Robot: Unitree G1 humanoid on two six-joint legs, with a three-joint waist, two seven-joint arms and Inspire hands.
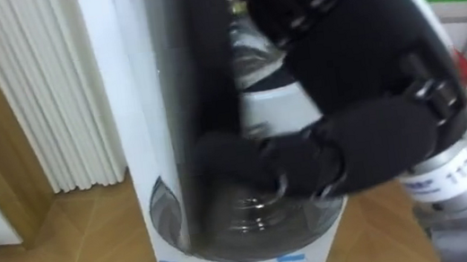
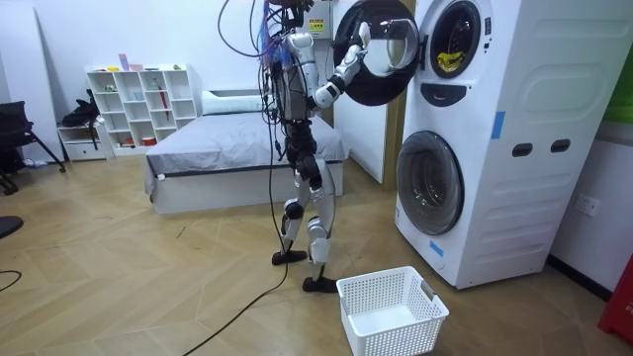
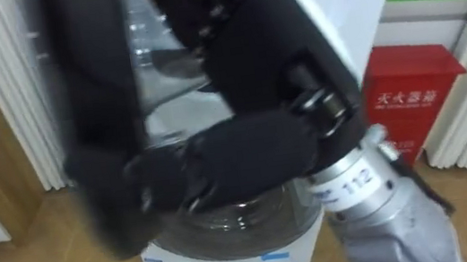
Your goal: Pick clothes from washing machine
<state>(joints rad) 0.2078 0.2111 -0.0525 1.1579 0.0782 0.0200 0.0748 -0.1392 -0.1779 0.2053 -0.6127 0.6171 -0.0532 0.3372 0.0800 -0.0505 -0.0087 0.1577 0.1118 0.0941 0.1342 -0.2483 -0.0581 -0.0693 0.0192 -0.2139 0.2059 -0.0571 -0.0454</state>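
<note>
Right robot hand [image 1: 362, 78] lies on the open door [image 2: 386, 84] of the upper washing machine [image 2: 524, 59], thumb across the dark rim; grip cannot be told. Yellow clothes [image 2: 450, 61] sit in the drum, right of and beyond the hand. Judged nearest arm: right.

White basket [image 2: 391, 311] on wood floor [image 2: 148, 267]; bed [image 2: 242, 148] beside white shelf [image 2: 138, 104]; red box [image 3: 415, 98].
</note>
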